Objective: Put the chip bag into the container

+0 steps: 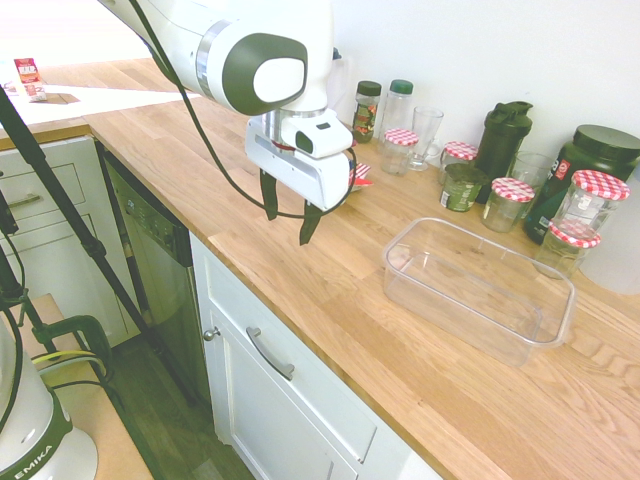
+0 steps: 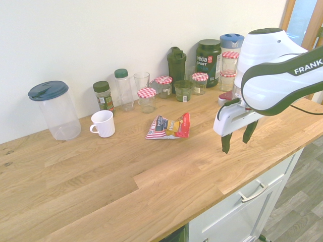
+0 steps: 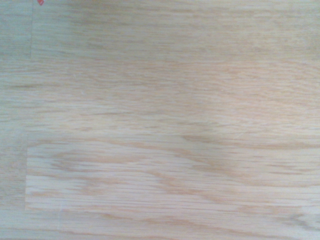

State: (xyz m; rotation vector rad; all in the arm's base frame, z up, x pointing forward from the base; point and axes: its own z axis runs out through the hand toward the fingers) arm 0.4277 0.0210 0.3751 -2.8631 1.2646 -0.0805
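Note:
The chip bag (image 2: 169, 127), a crinkled red foil bag with white and yellow patches, lies flat on the wooden counter; in the first exterior view only its red edge (image 1: 361, 176) shows behind the gripper. My gripper (image 2: 236, 143) (image 1: 290, 212) hangs open above bare wood, nearer the counter's front edge than the bag, with nothing between its fingers. The container (image 1: 398, 272), a clear shallow rectangular tub, stands empty on the counter, on the other side of the gripper from the bag. The arm hides it in the second exterior view. In the wrist view there is only wood grain and a tiny red speck (image 3: 40, 2).
Along the wall stand several jars with red-checked lids (image 1: 601, 185), a dark shaker bottle (image 2: 176, 63), a black tub (image 2: 208, 60), spice bottles and a glass (image 2: 142, 80). A white mug (image 2: 103, 123) and a clear blue-lidded pitcher (image 2: 53, 108) sit beyond the bag.

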